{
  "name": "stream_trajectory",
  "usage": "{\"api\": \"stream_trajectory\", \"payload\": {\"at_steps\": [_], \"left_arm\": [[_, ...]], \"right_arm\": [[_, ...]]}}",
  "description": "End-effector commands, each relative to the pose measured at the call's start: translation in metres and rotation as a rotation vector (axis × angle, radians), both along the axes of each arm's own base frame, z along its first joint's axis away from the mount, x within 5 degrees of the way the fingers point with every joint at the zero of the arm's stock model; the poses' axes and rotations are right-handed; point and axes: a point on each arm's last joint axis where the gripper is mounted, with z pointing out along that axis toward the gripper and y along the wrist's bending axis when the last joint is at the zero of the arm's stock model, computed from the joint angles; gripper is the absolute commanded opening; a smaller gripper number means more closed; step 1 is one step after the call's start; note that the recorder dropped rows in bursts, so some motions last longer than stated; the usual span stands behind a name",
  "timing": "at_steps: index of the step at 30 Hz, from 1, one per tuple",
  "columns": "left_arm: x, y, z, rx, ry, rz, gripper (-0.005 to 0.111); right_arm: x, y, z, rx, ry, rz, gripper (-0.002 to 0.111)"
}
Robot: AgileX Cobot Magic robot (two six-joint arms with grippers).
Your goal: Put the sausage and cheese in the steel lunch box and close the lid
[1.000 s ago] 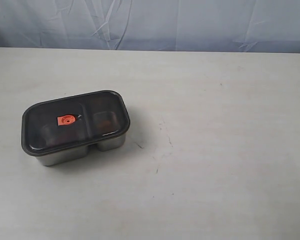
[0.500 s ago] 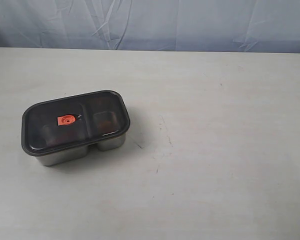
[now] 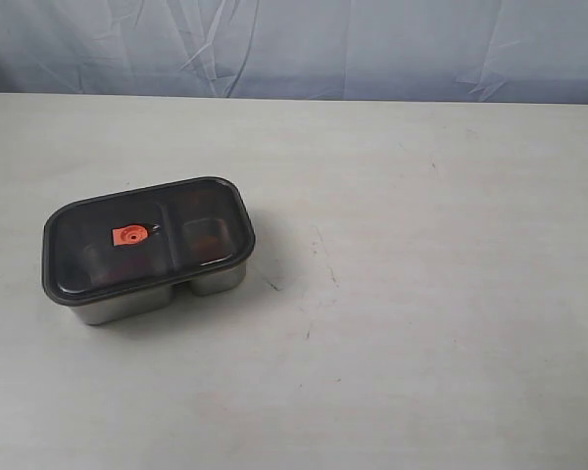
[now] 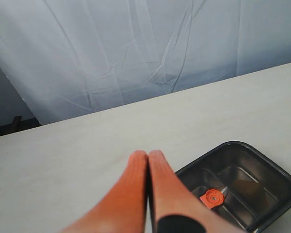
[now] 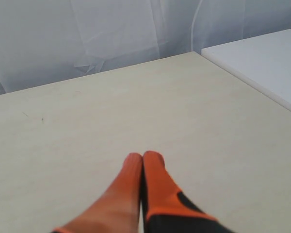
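The steel lunch box (image 3: 152,302) sits on the left part of the tabletop (image 3: 421,294) with the dark lid (image 3: 191,201) seated flat on it, its orange valve (image 3: 130,235) facing up. The contents show only dimly through the lid. The left tool (image 4: 148,156) is pressed shut and empty, near the box but not touching it. The right tool (image 5: 143,158), also shut and empty, hangs over bare tabletop, well apart from the box.

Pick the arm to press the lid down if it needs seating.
Left. The lid sits left of centre and shows just beyond the shut left gripper; the right gripper sees only table.
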Motion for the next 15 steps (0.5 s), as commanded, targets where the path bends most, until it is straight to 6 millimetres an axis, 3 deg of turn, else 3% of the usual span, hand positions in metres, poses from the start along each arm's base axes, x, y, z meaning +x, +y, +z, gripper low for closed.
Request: {"api": "stream_trajectory", "payload": {"at_steps": [1, 8, 15], "left_arm": [[-0.001, 0.002, -0.010, 0.021, 0.003, 0.016, 0.000], [-0.002, 0.011, -0.072, -0.125, -0.024, 0.165, 0.000], [-0.018, 0.014, -0.135, -0.252, -0.027, 0.241, 0.000]], "right_arm": [[0.000, 0.000, 0.000, -0.004, -0.010, -0.004, 0.000], [0.000, 0.000, -0.001, -0.004, -0.004, -0.004, 0.000], [0.000, 0.000, -0.001, -0.004, -0.004, -0.004, 0.000]]}}
